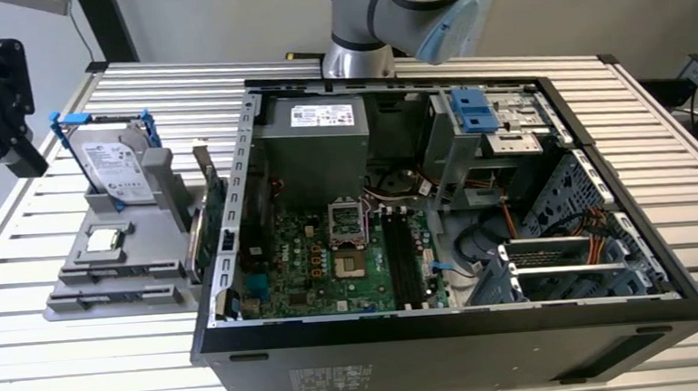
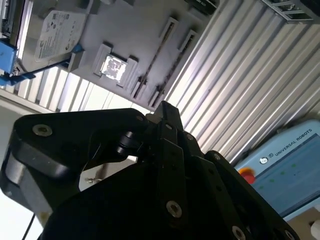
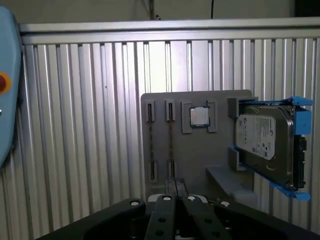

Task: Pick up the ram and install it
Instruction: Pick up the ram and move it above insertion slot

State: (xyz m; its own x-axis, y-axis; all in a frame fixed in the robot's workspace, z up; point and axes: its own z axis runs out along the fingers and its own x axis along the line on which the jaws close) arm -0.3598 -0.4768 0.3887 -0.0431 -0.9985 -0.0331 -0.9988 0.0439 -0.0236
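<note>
**Gripper closed and empty, ram parked in the fixture**

Closest to my wrist cameras, the gripper [image 3: 176, 187] has its 2 fingers [image 3: 162, 215] pressed together with nothing between them, clear of every part. Beyond it, in the first wrist view, I see the gray fixture [image 3: 195, 155] on the slatted table [image 3: 75, 125]. The ram [image 3: 171, 142] stands on edge there, held between slotted holders, just beside the processor chip [image 3: 199, 117]. Further along the same fixture sits the hard drive [image 3: 265, 142] in its blue frame. In the exterior view the open computer case [image 1: 455, 334] lies on the table to the exterior view's right of the fixture. Its motherboard [image 1: 317, 270] is exposed, with the black memory slots [image 1: 404, 256] running along it.
</note>
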